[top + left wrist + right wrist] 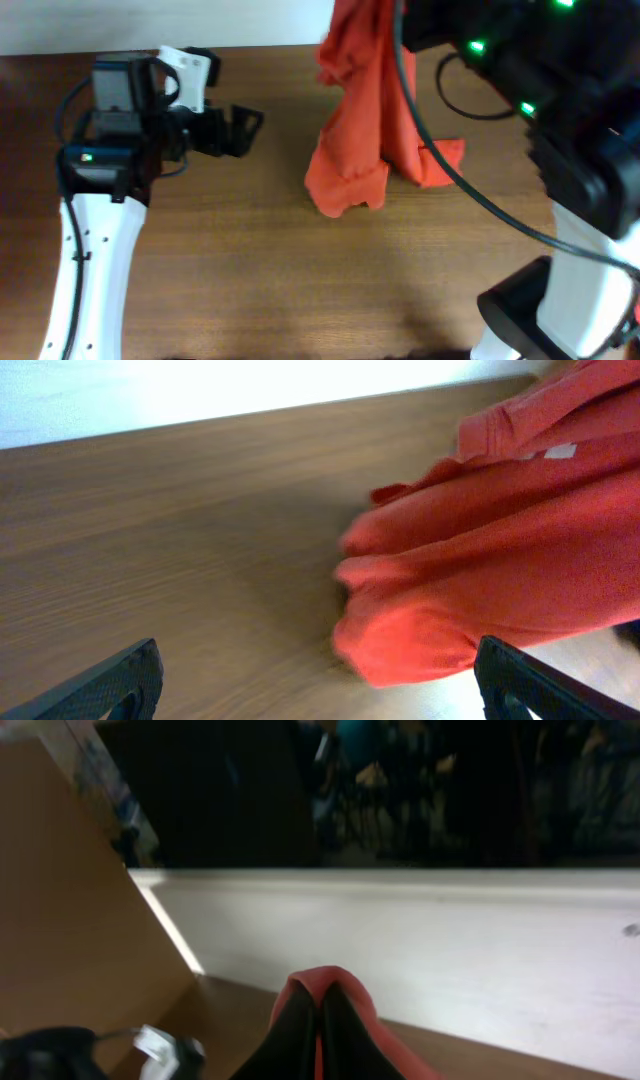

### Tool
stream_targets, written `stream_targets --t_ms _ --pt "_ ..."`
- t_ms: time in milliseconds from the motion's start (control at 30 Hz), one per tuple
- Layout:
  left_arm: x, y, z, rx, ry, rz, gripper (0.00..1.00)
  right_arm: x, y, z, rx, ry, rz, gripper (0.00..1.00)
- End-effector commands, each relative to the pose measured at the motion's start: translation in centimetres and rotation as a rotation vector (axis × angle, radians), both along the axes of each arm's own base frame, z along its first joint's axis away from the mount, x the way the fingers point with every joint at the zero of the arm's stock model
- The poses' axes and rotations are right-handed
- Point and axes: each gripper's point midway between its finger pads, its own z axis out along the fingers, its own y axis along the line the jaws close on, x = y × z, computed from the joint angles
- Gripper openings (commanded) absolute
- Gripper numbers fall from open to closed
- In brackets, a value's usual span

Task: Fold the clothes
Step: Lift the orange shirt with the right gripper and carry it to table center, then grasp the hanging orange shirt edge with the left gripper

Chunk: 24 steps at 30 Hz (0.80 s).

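Shirt (365, 130) hung lengthwise down the top centre of the frame, pinched in the right gripper (320, 1005), hem hanging above the bench (250, 270). The left gripper (250, 130), spread wide, sat left of that hem, facing it.

- The T-shirt (360, 130) is cut off by the overhead view's top, at the far edge of the desk (250, 260).
- Its white lettering (558, 452) is blurred beyond reading.

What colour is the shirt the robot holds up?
The soft short-sleeved cotton T-shirt is orange-red, with a bit of white on it. The left wrist view shows it best.
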Motion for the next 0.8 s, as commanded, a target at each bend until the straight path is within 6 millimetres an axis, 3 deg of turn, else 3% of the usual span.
stream_targets --t_ms 0,100,267,367,767 --pt "-0.6 -3.4 -0.2 -0.013 0.001 -0.127 0.99 -0.7 -1.2 1.2 -0.014 -0.049 -0.04 0.04" --pt "-0.6 -5.3 -2.0 0.0 0.045 -0.186 0.99 -0.7 -1.2 1.1 -0.016 -0.045 -0.043 0.04" --pt "-0.3 -8.6 -6.9 0.022 0.168 -0.267 0.99 -0.4 -1.8 1.0 -0.032 -0.048 -0.081 0.04" --pt "-0.4 -9.4 -8.2 0.033 0.192 -0.298 0.99 -0.2 -2.1 0.8 -0.044 -0.045 -0.1 0.04" --pt "1.0 -10.6 -6.5 0.013 0.054 -0.373 0.99 0.2 -3.3 -0.9 -0.083 0.016 -0.144 0.04"
